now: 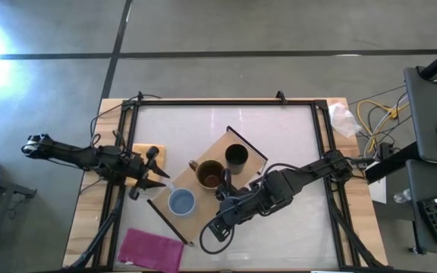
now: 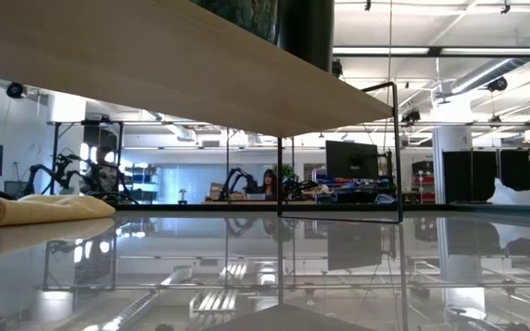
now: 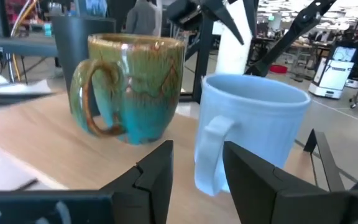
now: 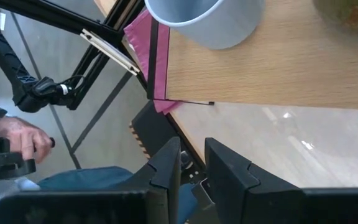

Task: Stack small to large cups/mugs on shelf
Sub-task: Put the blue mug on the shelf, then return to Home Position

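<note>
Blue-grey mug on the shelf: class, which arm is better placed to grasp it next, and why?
Probably the left. The left gripper is open, right beside the blue-grey mug, its fingers straddling the handle. The right gripper points past the shelf edge, away from the mug.

a magenta cloth [image 1: 152, 249] lies near an orange cloth [image 1: 156, 154].

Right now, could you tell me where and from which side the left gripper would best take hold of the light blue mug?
Probably by its handle. The light blue mug stands upright on the shelf, and the handle faces the left gripper, whose open fingers already line up on either side of it. Coming straight in from the left-arm side avoids the brown mug standing close beside it.
</note>
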You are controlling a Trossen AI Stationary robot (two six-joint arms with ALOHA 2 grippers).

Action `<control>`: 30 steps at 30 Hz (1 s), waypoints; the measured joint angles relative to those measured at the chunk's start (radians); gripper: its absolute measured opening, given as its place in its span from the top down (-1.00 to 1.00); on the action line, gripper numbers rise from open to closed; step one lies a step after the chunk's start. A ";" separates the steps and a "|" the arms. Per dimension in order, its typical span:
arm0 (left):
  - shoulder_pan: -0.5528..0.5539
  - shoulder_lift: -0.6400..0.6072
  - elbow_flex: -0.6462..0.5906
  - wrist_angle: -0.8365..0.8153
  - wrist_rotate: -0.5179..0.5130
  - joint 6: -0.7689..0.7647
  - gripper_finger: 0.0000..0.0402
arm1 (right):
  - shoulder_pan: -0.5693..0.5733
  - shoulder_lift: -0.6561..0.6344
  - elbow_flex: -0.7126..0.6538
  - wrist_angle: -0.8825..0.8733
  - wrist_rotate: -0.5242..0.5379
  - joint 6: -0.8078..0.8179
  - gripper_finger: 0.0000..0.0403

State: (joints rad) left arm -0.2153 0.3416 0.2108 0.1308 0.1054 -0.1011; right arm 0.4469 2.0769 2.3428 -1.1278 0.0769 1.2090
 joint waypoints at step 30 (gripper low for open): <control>0.000 -0.311 0.063 0.031 0.128 -0.455 0.38 | -0.015 -0.069 0.012 0.318 0.022 -0.678 0.66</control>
State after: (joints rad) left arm -0.2154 0.0302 0.2738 0.1615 0.2333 -0.5562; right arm 0.4320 2.0075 2.3545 -0.8102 0.0987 0.5314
